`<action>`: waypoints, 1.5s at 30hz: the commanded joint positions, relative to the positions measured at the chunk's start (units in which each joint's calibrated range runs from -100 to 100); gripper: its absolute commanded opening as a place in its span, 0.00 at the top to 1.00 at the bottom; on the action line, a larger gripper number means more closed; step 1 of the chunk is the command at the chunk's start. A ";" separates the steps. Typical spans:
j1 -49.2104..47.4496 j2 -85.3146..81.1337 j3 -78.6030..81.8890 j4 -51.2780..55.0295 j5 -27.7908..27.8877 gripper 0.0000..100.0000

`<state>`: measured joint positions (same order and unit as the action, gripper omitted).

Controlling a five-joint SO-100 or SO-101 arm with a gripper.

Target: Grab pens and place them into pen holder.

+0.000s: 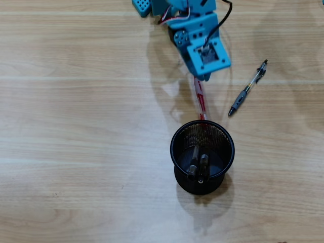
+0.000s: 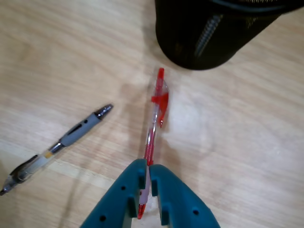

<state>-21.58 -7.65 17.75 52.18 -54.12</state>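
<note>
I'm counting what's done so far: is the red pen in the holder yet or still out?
Out. The gripper is above the red pen, its tip short of the holder.

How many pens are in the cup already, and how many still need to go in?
Two pens already stand in the pen holder. The gripper is shut above the red-and-white pen, its tip near the cup's rim in the overhead view. The clear-and-grey pen lies on the table, waiting. About halfway done.
</note>
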 commanded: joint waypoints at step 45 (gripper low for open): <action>-5.35 30.28 -7.16 -10.13 -3.31 0.83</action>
<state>-26.82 21.16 11.27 42.60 -57.14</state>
